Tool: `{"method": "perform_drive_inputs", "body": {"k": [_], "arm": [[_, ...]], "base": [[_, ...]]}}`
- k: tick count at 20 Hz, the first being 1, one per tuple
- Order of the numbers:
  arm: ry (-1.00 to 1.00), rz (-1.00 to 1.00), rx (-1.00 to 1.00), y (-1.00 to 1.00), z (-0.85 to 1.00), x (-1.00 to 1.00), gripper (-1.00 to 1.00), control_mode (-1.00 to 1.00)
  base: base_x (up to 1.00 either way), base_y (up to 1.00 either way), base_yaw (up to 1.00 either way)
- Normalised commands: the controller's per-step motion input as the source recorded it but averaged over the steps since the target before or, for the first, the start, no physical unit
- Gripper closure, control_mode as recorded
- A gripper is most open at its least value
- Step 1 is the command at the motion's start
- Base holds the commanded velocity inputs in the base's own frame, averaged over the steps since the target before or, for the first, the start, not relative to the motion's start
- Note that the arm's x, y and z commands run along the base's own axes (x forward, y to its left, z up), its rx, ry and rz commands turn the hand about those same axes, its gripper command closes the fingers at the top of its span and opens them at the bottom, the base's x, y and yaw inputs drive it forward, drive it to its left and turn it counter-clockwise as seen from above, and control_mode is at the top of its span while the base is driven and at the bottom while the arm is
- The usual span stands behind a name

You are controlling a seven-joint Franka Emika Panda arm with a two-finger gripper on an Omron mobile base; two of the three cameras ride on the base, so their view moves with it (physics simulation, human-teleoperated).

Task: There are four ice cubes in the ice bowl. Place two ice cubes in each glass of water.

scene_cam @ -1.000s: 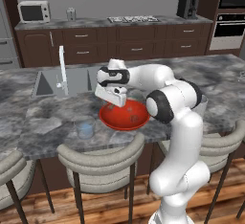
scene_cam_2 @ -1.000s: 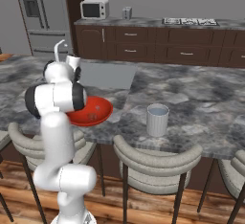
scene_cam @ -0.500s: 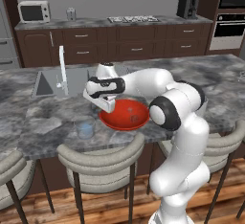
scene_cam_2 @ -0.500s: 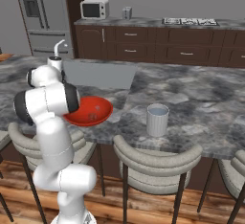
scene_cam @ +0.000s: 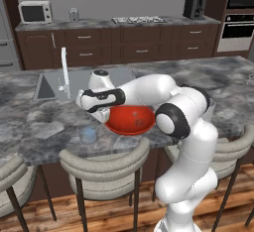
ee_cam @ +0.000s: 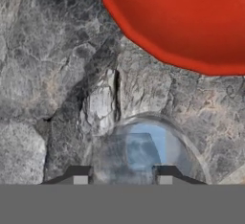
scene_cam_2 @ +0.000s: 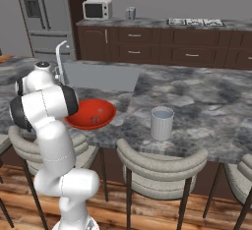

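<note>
- My gripper [ee_cam: 122,176] hangs over the near glass [ee_cam: 143,153], which sits on the counter [ee_cam: 52,98] just beside the red bowl [ee_cam: 186,22].
- My fingers [ee_cam: 79,174] stand part-way apart. Whether a cube sits between them I cannot tell; the tips barely rise into the hand view and nothing pale shows there.
- From the left base view, my hand is beside the bowl's [scene_cam: 130,119] left rim, above and a little behind that glass [scene_cam: 88,134].
- The other glass [scene_cam_2: 162,123] stands well apart from the bowl [scene_cam_2: 91,114], on its far side.
- Small pale specks, likely cubes [scene_cam_2: 96,114], lie inside the bowl.
- I judge this as the carry-and-drop step at the near glass.
- Next I should centre over the glass mouth, lower a little, and spread the fingers. If nothing drops, I go back to the bowl.
</note>
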Motion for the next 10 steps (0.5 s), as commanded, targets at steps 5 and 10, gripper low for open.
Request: {"method": "perform_drive_inputs", "body": {"k": [5,10], "arm": [[0.00,0.00,0.00,-0.02,-0.06,-0.31,1.00,-1.00],[0.00,0.00,0.00,-0.03,-0.04,-0.27,1.00,-1.00]], "base": [[0.00,0.00,0.00],[0.00,0.00,0.00]]}}
